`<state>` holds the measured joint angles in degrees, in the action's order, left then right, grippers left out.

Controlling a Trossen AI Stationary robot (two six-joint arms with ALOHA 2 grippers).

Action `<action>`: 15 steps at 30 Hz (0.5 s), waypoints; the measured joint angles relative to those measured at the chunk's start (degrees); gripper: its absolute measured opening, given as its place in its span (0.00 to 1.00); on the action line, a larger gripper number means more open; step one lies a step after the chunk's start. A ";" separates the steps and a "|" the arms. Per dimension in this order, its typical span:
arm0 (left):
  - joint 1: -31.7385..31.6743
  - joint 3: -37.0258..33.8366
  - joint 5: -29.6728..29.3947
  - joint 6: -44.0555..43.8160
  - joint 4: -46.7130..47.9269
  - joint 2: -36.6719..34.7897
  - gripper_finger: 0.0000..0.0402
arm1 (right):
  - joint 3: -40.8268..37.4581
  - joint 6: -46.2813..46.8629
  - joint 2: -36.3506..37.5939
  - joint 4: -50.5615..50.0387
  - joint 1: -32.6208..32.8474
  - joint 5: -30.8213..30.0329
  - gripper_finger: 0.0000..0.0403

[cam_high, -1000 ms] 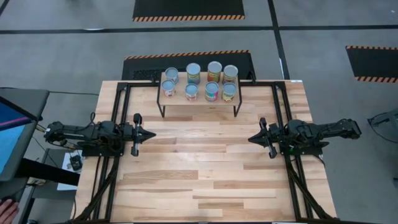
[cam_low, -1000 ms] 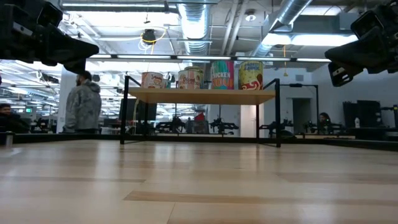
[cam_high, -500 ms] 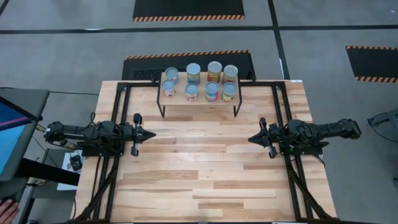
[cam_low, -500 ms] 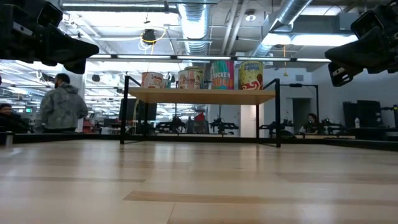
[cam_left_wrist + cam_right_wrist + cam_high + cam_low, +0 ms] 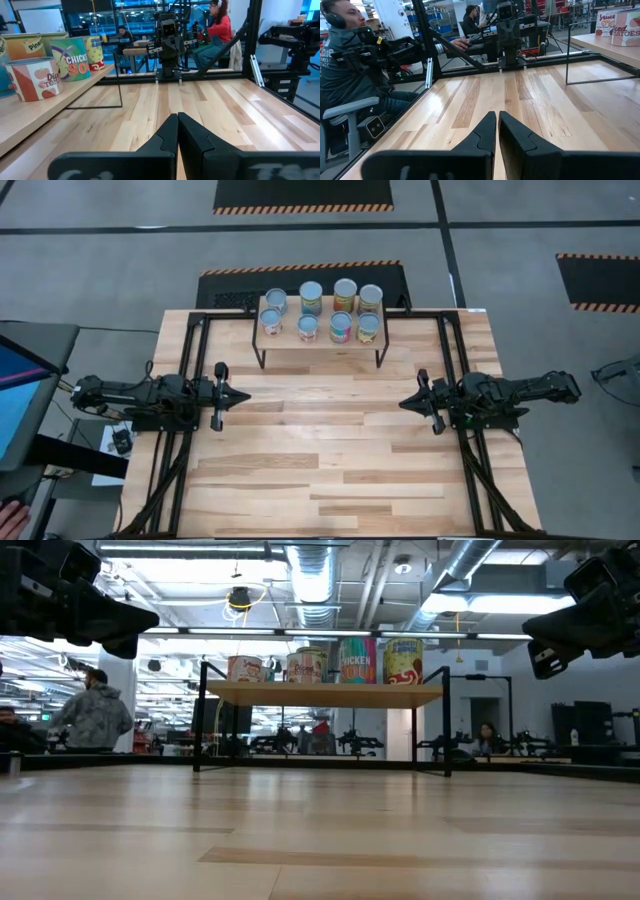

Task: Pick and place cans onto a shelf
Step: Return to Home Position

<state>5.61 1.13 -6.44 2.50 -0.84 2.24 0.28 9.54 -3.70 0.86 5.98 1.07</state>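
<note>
Several cans stand upright in two rows on the small light-wood shelf at the table's far middle; they also show in the low view and in the left wrist view. My left gripper is shut and empty at the table's left side, above the wood. My right gripper is slightly open and empty at the table's right side. The two point at each other across the table. In the wrist views my left gripper shows closed tips and my right gripper slightly parted tips.
Black rails run along the tabletop's left and right sides and its far edge. The shelf's thin black legs stand on the wood. Bare tabletop lies between the grippers and toward the near edge. People show in the room beyond the table.
Neither arm nor any can has moved. A person in the room behind the table has walked toward the left in the low view.
</note>
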 joint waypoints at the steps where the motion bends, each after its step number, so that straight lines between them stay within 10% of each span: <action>1: 0.02 0.00 0.00 -0.16 0.00 0.00 0.00 | 0.01 0.00 0.02 0.00 0.00 -0.01 0.12; 15: 0.02 0.00 0.01 -0.16 0.00 0.01 0.00 | -0.01 0.00 0.00 0.00 0.00 -0.01 0.12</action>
<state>5.63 1.13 -6.42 2.34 -0.84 2.25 0.27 9.54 -3.70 0.86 5.98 1.06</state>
